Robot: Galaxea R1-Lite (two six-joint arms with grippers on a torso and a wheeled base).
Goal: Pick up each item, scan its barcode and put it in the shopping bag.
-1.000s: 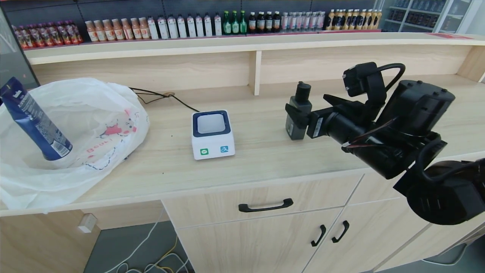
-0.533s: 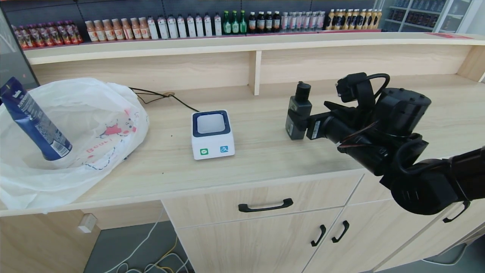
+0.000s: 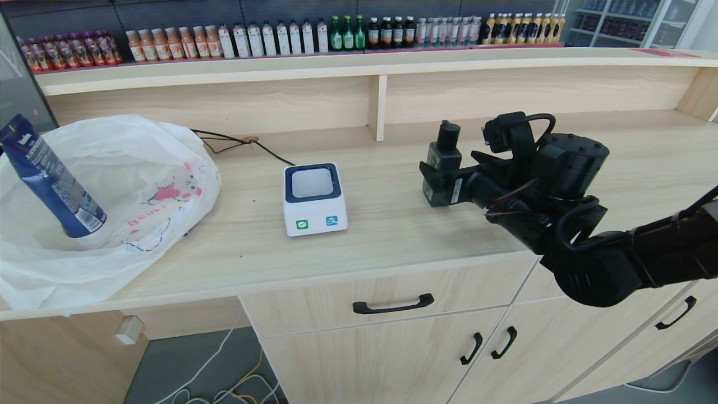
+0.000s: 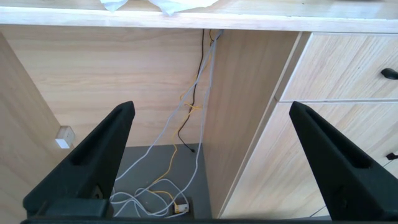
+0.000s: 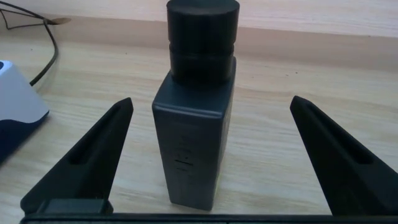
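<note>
- Shop shelves point(image 3: 291, 36) of drinks line the back wall, beyond a pale wooden table point(image 3: 392, 235) with a raised ledge along its far side.
- Low over the right part of the table, the right hand point(image 5: 211, 106) has its fingers spread wide. One finger stands on each side of the bottle point(image 5: 196, 143), and the wrist view shows a gap on both sides.
- Between those fingers the bottle stands upright on the table. It is dark grey, with a square body and a round black cap.
- To the robot's left of the bottle and well apart from it, the scanner point(image 3: 313, 198) sits mid-table. It is a white box with a blue-rimmed window on top, and a black cable point(image 3: 235, 141) runs off behind it.
- At the left end of the table, the white plastic bag point(image 3: 151, 185) lies with its mouth open.
- Inside the bag, a blue pouch point(image 3: 50, 179) leans tilted against the plastic.
- Below the table edge, the left hand point(image 4: 211, 106) also has its fingers spread wide. It faces the cabinet side, with loose cables point(image 4: 186, 143) hanging down to the floor.
</note>
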